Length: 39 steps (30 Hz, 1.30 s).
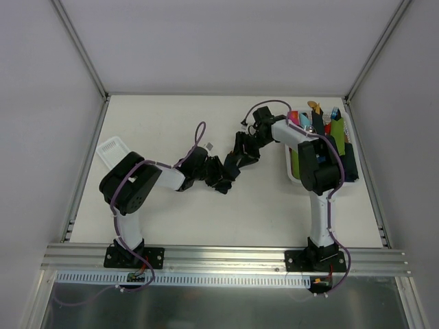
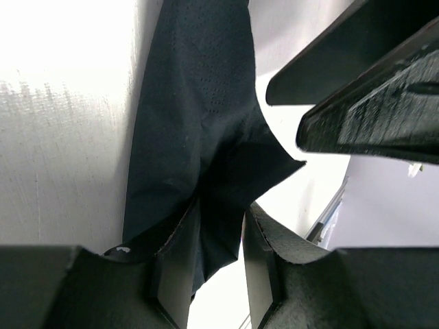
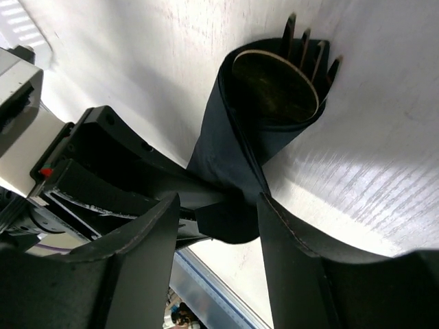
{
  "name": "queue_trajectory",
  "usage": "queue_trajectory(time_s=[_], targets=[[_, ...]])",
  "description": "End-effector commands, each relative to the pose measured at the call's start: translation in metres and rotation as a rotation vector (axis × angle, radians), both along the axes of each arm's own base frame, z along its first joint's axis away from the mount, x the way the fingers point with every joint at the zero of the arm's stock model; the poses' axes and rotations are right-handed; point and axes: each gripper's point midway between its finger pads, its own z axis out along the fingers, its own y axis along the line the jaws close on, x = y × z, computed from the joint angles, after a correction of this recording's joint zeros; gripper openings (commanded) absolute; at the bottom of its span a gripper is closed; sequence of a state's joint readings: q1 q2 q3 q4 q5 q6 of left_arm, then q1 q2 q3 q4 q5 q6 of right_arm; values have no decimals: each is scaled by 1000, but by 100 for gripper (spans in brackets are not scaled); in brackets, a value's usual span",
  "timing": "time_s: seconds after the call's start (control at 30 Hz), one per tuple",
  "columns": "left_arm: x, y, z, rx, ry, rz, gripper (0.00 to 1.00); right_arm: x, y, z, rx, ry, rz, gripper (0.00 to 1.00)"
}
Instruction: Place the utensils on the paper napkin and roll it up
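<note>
Paper napkin [image 3: 226, 157], rolled around the spoon [image 3: 274, 86] and fork [image 3: 306, 42] whose heads poke out at its 1 o'clock end, lies at the middle of the table [image 1: 206, 219]. The loose tail could spring open, or the cutlery could slide out, if the arms pull unevenly. The left gripper [image 2: 218, 274] is partly open around the tail. The right gripper [image 3: 219, 216] straddles it at 6 o'clock, and I cannot tell whether it grips.

White arms [image 1: 321, 212], black joints – purple cables [image 1: 199, 134]
</note>
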State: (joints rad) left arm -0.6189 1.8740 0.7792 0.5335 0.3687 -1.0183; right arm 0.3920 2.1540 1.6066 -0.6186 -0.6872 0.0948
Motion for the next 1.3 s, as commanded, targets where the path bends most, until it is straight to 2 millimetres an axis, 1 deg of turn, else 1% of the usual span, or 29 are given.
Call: queue_trajectory(time_s=[0.0,0.03,0.17,0.27,0.37,0.4,0.43,0.47,0.57,0.6,0.63,0.67,0.77,0.8,0.83,0.87,1.0,1.1,1.13,1.23,1.27], targets=[[-47,46,-77,281,188,-12,32,-4,4,13,-35,-33,43,52],[-46,45,-76,284,181,-17,33,-6,1,6,-62,-28,57,51],[-44,45,-70,285,160,-22,33,-14,-1,-9,-112,-18,89,48],[-44,44,-67,283,150,-32,36,-18,-3,-20,-126,-6,111,42],[-43,41,-61,275,130,-43,38,-20,-3,-25,-137,-9,129,34],[-42,40,-57,272,120,-43,38,-22,-2,-28,-144,-10,140,30],[-42,40,-55,269,113,-46,38,-22,-3,-30,-153,-13,146,28],[-40,38,-50,261,100,-48,38,-21,-4,-35,-169,-18,156,23],[-38,36,-40,250,59,-67,38,-21,-6,-41,-189,-15,166,14],[-35,33,-29,233,31,-70,38,-20,-6,-43,-195,-18,171,11],[-34,33,-23,226,15,-71,38,-20,-8,-48,-206,-15,175,10],[-31,30,-10,206,-21,-74,38,-21,-9,-49,-213,-15,179,9],[-28,25,11,165,-79,-88,39,-22,-11,-53,-230,-23,194,8],[-26,22,25,139,-108,-94,40,-23,-11,-54,-234,-23,198,8],[-26,20,33,122,-121,-99,41,-24,-12,-55,-240,-24,203,8],[-24,18,46,99,-152,-103,41,-23,-12,-55,-243,-32,208,7],[-20,14,69,71,-191,-96,42,-24,-10,-56,-259,-50,226,6],[-16,14,78,58,-201,-77,36,-25,-10,-56,-265,-52,231,6],[-15,13,82,50,-204,-77,31,-25,-9,-56,-265,-53,234,6],[-15,10,80,48,-188,-83,23,-25,-9,-55,-266,-55,237,5],[-15,10,78,51,-182,-89,18,-25,-10,-56,-268,-55,235,5]])
